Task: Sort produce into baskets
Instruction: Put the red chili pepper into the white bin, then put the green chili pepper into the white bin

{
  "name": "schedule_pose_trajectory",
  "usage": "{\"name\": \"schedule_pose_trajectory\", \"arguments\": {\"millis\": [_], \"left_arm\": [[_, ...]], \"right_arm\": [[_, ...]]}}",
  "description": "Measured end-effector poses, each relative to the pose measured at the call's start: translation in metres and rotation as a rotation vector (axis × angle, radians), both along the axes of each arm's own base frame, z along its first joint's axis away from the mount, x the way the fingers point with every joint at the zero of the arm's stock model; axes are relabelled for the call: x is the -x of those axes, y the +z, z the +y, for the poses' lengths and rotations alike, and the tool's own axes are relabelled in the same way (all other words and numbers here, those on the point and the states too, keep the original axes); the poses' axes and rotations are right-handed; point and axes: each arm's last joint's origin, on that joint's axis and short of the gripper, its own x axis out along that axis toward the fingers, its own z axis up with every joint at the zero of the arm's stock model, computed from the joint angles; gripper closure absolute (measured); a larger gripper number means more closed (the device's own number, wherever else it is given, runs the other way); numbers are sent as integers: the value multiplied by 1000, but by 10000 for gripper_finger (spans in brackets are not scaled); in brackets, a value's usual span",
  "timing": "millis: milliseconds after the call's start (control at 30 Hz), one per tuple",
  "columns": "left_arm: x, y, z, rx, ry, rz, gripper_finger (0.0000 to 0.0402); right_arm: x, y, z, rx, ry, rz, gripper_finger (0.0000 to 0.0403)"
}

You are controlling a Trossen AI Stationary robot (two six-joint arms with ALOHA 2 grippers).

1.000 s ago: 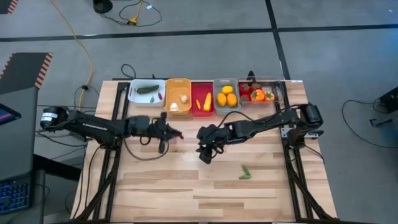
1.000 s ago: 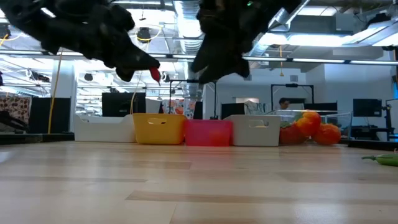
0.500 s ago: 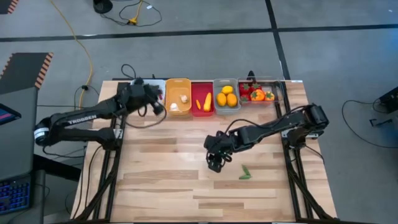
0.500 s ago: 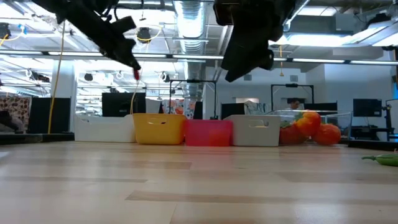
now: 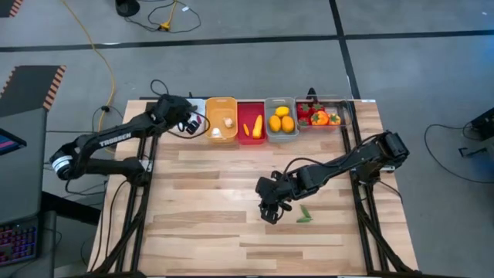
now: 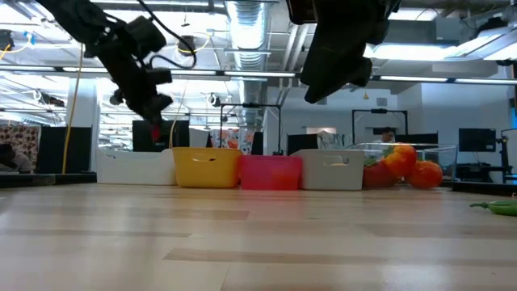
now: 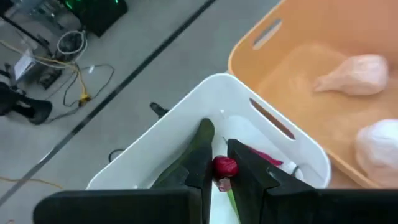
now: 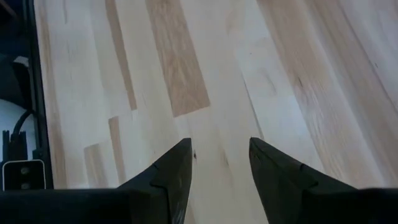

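the tabletop (image 5: 231, 193) has two green pieces (image 5: 305, 215) left. the left hand (image 7: 219, 171) has swung over the white basket (image 7: 273, 134), pinching a red chilli (image 7: 224, 167). the right hand (image 5: 270, 210), open and empty, has moved nearer the front, still well above the table and short of the green pieces.

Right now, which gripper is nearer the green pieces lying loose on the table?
Right. The right gripper hangs above the table, short of the green pieces, fingers open and empty. The left gripper is far off over the white basket, holding a red chilli.
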Motion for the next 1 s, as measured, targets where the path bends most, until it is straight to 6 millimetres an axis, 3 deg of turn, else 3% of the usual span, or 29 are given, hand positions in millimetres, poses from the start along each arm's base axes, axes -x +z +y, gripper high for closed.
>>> {"name": "schedule_pose_trajectory", "arguments": {"millis": [200, 433, 667, 1000], "left_arm": [[-5, -22, 13, 67, 20, 80, 348], [-9, -33, 22, 95, 53, 136, 288], [-16, -16, 28, 60, 62, 80, 240], [-24, 27, 20, 76, -98, -108, 248]], "right_arm": [[2, -1, 3, -1, 5, 10, 216], [8, 2, 3, -25, -24, 47, 217], [31, 2, -2, -20, -131, 239, 217], [56, -21, 17, 21, -263, 472, 217]]}}
